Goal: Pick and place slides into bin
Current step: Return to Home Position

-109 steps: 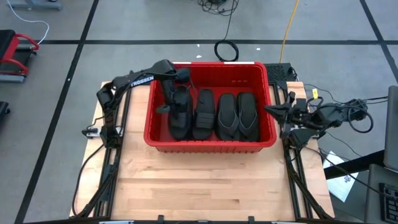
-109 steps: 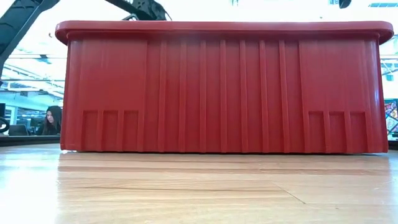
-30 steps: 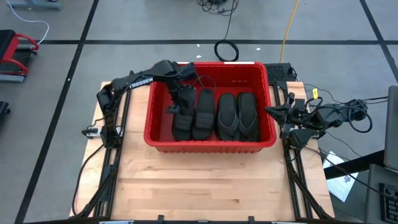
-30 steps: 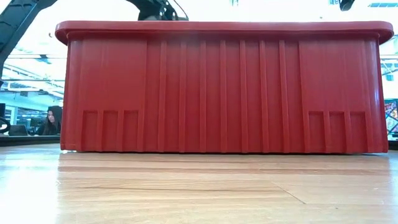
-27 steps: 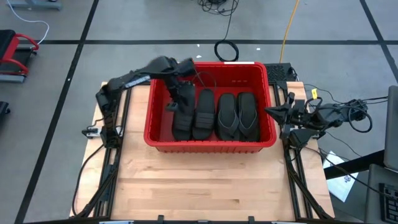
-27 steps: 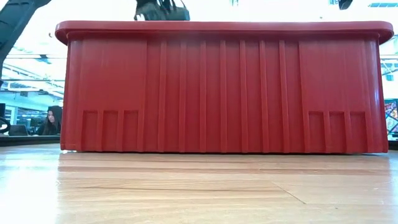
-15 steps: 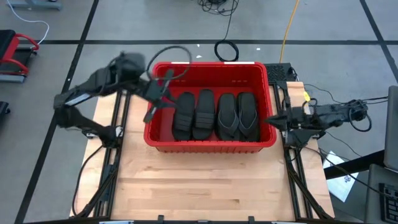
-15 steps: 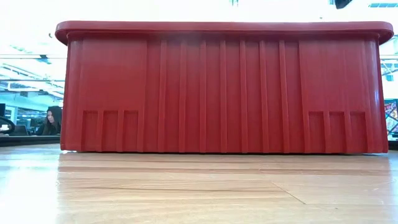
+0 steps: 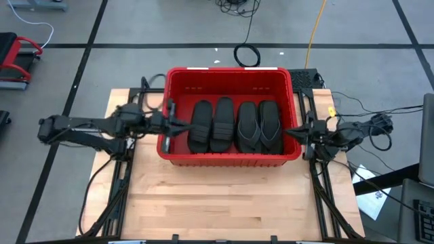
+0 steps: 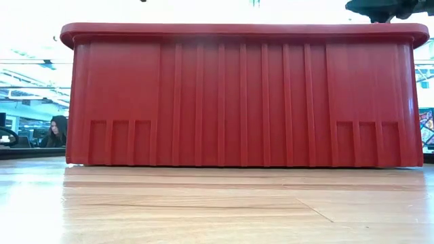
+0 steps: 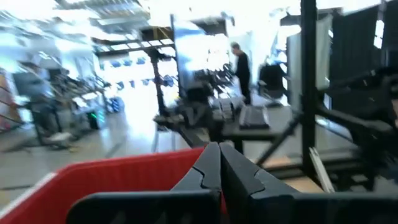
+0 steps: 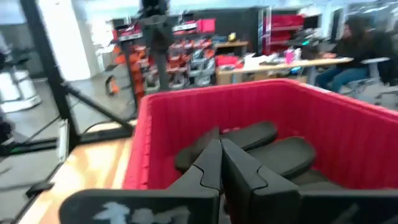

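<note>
The bare wooden table [image 9: 224,196] is seen nearest, and on its far half the bin [image 9: 230,156] is set, its long ribbed wall [image 10: 237,95] filling most of the low view. Inside the bin the slides [image 9: 222,124] are laid lengthwise in four black rows side by side, from the near wall to the far one; how many are stacked in each row cannot be told. The left gripper [image 9: 175,125] is held at the bin's left rim, the arm stretched out level across the table's left edge, and its fingers [image 11: 208,165] are pressed together with nothing between them, the red rim [image 11: 124,171] being seen just past them. The right gripper [image 9: 293,131] is held at the bin's right rim, facing the left one across the bin, and its fingers [image 12: 210,163] are likewise closed on nothing; past them the inside of the bin and two of the slides [image 12: 273,146] are shown. Beyond the table a coiled black cable [image 9: 246,54] is seen on the floor. Farther off in the room, a seated person [image 10: 57,130] is glimpsed past the bin's left end, a standing person [image 11: 240,62] is caught in the left wrist view, and another seated person [image 12: 364,40] is shown at a desk in the right wrist view
</note>
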### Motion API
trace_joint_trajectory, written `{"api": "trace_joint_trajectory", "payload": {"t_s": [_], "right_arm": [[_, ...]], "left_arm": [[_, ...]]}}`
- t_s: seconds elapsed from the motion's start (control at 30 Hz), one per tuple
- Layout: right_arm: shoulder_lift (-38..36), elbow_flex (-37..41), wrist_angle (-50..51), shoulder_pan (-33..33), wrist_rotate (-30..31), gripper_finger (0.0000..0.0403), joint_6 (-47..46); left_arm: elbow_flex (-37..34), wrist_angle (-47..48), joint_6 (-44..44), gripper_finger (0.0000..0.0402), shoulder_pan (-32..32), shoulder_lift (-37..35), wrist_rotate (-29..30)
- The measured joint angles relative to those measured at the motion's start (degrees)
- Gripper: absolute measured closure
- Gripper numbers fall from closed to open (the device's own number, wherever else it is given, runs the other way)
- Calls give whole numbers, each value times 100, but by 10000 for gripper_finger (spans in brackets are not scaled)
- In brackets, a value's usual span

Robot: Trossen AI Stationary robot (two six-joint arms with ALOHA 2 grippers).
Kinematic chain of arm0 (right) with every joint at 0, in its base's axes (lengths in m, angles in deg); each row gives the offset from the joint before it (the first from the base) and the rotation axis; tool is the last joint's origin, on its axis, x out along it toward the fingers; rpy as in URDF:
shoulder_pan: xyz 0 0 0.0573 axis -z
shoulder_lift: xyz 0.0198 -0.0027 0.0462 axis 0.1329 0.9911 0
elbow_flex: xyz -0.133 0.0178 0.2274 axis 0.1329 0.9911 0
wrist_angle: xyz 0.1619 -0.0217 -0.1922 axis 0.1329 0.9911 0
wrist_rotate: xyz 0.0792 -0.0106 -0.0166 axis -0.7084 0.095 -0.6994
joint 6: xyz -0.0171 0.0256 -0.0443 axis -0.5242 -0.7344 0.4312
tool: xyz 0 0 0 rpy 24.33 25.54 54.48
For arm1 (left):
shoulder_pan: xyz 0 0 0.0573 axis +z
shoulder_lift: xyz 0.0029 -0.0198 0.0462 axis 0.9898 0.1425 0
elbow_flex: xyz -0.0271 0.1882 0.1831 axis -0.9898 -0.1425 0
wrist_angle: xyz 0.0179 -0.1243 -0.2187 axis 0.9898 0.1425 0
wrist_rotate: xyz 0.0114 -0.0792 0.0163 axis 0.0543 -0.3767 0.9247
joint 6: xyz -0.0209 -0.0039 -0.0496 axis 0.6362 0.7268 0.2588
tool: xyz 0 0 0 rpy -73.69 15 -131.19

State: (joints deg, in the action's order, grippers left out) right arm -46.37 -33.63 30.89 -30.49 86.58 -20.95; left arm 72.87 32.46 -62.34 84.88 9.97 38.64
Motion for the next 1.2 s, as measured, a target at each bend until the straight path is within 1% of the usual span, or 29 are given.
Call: {"api": "trace_joint_trajectory", "payload": {"t_s": [0.13,0.27,0.37,0.47,0.53,0.57,0.67,0.73,0.8,0.9,1.03,1.1,1.2], "right_arm": [[-670,142,142,0,189,403,208],[-1269,137,450,0,375,403,505],[-1299,101,734,0,412,403,593],[-1296,101,944,0,221,403,456],[-1301,101,1177,0,162,403,182],[-1301,102,1228,2,15,403,32],[-1284,120,1092,-1,-741,403,-386],[-1285,206,1028,-2,-987,403,-651],[-1283,328,998,-2,-1018,403,-759],[-1288,581,655,-2,-821,403,-543],[-1296,829,167,-2,-791,403,-485],[-1294,918,138,-2,-682,403,-482],[-1296,959,124,-1,-498,403,-486]], "left_arm": [[-328,132,-127,402,0,-771,426],[-394,992,-314,402,0,-1642,899],[-419,1515,-372,402,0,-2163,1059],[-420,1731,-599,402,0,-2569,1164],[-420,1882,-778,401,16,-2835,1165],[-420,2021,-851,401,28,-2961,1166],[-420,2533,-721,401,42,-3346,1284],[-420,2844,-507,401,39,-3512,1415],[-420,3001,-378,401,38,-3602,1414],[-422,3085,-392,401,37,-3644,1316],[-494,3409,113,401,36,-3644,752],[-752,3085,421,401,33,-3642,534],[-1259,1969,481,401,33,-3637,374]]}}
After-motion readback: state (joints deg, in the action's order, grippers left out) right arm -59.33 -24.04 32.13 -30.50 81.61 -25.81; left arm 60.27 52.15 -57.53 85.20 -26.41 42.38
